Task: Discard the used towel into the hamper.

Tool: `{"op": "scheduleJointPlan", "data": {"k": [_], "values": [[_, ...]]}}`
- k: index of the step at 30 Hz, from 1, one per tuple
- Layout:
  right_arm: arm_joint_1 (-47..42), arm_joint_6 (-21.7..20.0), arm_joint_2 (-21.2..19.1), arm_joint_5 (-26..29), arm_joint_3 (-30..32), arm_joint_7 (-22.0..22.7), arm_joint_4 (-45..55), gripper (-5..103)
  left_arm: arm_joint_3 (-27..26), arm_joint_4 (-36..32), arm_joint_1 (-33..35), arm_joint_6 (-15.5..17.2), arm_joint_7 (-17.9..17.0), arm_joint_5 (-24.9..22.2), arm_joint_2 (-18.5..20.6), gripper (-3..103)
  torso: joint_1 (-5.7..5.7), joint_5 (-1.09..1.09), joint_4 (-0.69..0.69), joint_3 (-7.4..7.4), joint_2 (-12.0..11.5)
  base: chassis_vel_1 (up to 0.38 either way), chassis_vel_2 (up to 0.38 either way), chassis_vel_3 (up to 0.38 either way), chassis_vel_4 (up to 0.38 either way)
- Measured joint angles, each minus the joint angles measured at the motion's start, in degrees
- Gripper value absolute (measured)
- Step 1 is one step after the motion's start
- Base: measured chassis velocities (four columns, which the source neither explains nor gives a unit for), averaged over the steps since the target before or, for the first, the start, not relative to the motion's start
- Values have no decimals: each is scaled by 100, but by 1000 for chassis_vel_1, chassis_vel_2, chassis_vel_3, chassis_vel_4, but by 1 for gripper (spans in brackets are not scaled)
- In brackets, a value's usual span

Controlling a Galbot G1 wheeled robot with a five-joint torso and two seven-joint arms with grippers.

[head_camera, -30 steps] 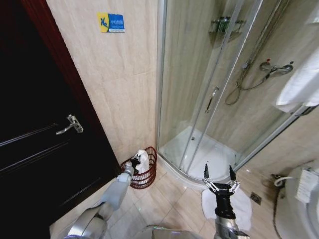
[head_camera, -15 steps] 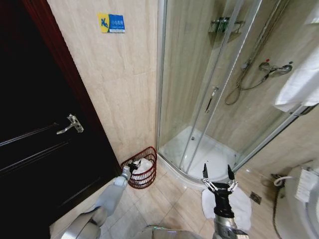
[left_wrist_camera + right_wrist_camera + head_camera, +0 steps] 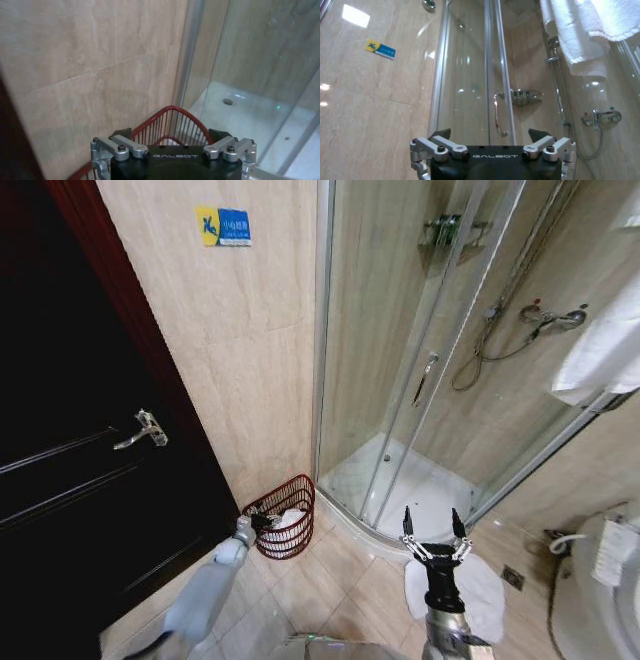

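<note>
The hamper point(image 3: 292, 502), a small round reddish-brown wire basket, stands on the floor in the corner between the tiled wall and the shower. The used towel point(image 3: 289, 520) lies white and crumpled inside it. My left gripper point(image 3: 262, 523) is at the hamper's near rim, apart from the towel. In the left wrist view this gripper point(image 3: 170, 134) is open with nothing between its fingers, and the hamper's rim point(image 3: 170, 108) curves just beyond it. My right gripper point(image 3: 428, 526) stands upright and open above the floor in front of the shower.
A dark door point(image 3: 90, 480) with a metal handle point(image 3: 141, 430) stands to the left. The glass shower enclosure point(image 3: 420, 380) rises right of the hamper. A white mat point(image 3: 482, 592) lies under the right arm, a toilet point(image 3: 600, 580) sits far right, and another white towel point(image 3: 605, 350) hangs above.
The towel, held up over the hamper a second ago, has dropped and now lies inside it. The left gripper has risen slightly and drawn back to the near rim. The right arm has barely moved.
</note>
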Motion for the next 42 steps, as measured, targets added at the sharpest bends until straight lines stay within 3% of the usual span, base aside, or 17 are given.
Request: {"op": "scheduleJointPlan", "data": {"k": [3,4,8,9,13,23,31,42], "values": [[14,0,-56,94,-17,-2,-2,100,-495,-1167,746,524,26,-203,2,100,0,1,2,0,0,0,0,0,0],[14,0,-56,94,-17,-2,-2,100,-495,-1167,746,524,26,-203,2,100,0,1,2,0,0,0,0,0,0],[12,-48,-103,220,-16,-17,84,100,-999,-2439,1501,923,107,-218,-51,100,0,0,-2,0,0,0,0,0,0],[12,-48,-103,220,-16,-17,84,100,-999,-2439,1501,923,107,-218,-51,100,0,0,-2,0,0,0,0,0,0],[58,-329,-159,699,245,-167,201,100,-1585,-3640,2203,1297,324,-210,-215,100,0,1,0,0,0,0,0,0,0],[-46,-368,-184,801,200,-234,304,100,-2243,-5506,3482,1560,568,-57,-681,100,0,1,1,0,0,0,0,0,0],[3,-371,-319,899,206,-210,309,100,-2167,-6829,4097,1537,304,296,-1342,100,0,0,1,0,0,0,0,0,0],[67,-365,-531,1156,278,-154,160,100,-2064,-7592,4494,1567,128,571,-1727,100,0,1,1,1,0,0,0,0,0]]}}
